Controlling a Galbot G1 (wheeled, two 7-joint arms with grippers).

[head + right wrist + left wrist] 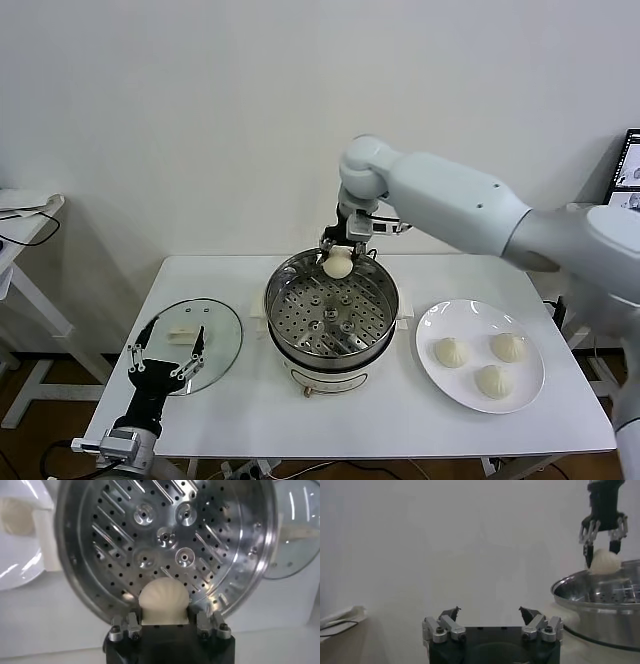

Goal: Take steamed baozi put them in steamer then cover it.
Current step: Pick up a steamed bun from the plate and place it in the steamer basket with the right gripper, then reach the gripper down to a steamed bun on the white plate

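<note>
My right gripper (339, 256) hangs over the far rim of the steamer (283, 283), shut on a cream-white pleated baozi (338, 265). The right wrist view shows this baozi (163, 600) held between the jaws above the bare perforated tray (165, 535). From the left wrist view the same bun (603, 562) and right gripper (601, 550) hang above the steamer rim (580, 589). Three more baozi (451, 351) lie on the white plate (434, 320) to the right. The glass cover (222, 325) lies flat on the table at the left. My left gripper (167, 353) is parked open over its near edge.
The steamer stands mid-table on a white base (330, 380). A side table (15, 245) with cables stands at the far left. The table's front edge (400, 440) lies close below the plate. A monitor (628, 165) shows at the far right.
</note>
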